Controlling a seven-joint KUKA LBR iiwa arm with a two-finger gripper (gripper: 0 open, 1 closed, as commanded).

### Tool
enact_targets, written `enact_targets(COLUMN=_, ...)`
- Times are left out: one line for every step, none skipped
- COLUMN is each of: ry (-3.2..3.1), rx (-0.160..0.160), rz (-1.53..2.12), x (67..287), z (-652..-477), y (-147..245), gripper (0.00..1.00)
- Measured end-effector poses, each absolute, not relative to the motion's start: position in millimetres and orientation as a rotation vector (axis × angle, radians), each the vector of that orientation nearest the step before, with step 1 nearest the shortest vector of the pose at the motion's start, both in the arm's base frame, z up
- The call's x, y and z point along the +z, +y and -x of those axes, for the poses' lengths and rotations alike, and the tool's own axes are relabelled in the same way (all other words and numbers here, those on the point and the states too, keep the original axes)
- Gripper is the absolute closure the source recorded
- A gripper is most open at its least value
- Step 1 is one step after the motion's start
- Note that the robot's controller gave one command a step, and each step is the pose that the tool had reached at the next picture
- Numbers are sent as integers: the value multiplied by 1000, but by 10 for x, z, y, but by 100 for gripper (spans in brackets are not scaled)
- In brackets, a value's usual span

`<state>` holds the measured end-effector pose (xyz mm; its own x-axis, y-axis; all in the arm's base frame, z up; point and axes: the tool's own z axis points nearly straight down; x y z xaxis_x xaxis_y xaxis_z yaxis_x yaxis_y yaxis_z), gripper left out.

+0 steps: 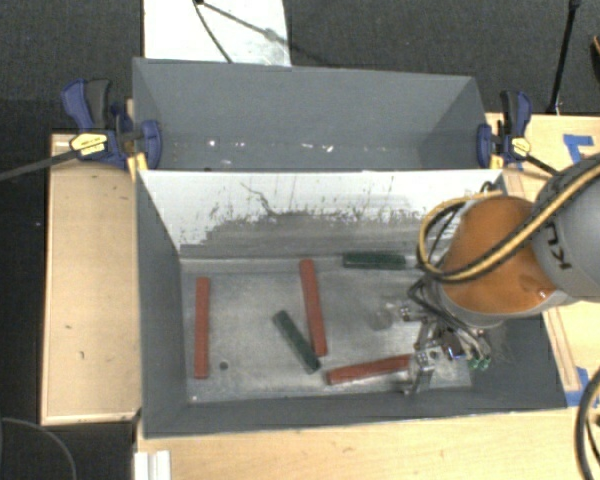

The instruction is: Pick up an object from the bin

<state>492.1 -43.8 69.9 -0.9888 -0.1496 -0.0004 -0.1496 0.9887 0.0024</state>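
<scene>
Nearest the front wall, a red stick lies flat on the bin floor; jaws are down at its right end, apart or together cannot be told; a dark green stick lies just left.

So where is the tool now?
The tool sits at the front right of the bin in the camera view, at the right end of a crosswise red stick.
</scene>
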Motion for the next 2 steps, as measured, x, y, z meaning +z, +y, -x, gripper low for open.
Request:
enact_targets(ry=3132, rx=1, rz=238, x=703, z=-4917, y=-461, gripper=100)
enact_targets(ry=3004, rx=-7, rz=885, x=2573, z=-5349, y=-975, gripper=100)
